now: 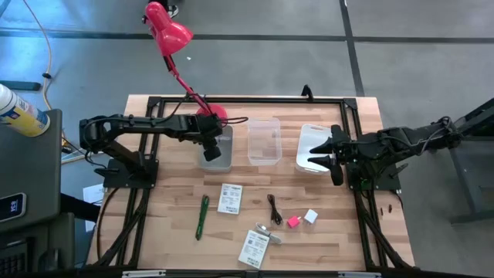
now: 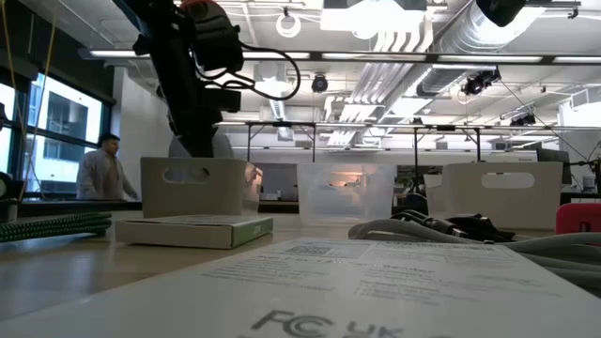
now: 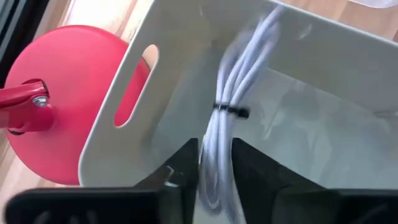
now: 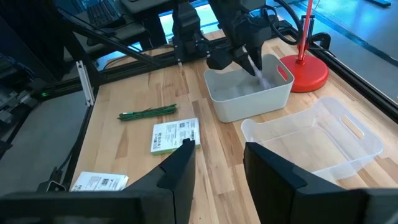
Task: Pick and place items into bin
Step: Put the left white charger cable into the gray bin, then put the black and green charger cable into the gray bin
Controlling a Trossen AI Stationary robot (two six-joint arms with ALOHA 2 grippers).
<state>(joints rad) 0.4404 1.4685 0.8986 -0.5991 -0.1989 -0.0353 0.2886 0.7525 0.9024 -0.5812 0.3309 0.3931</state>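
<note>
Left gripper (image 3: 214, 180) hung over the grey bin (image 1: 217, 149), fingers slightly parted around the white cable bundle (image 3: 231, 118), so I judged a wider release should drop it clear

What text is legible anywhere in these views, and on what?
"FC": large logo letters on the white printed card nearest the low camera; more letters follow, cut off at the edge.
Fine print on that card: blurred, unreadable.
Card beside the green cable bundle: print too small to read.
Card at the table's front edge: too small.
Blue-and-yellow can off the table: label unreadable.
</note>
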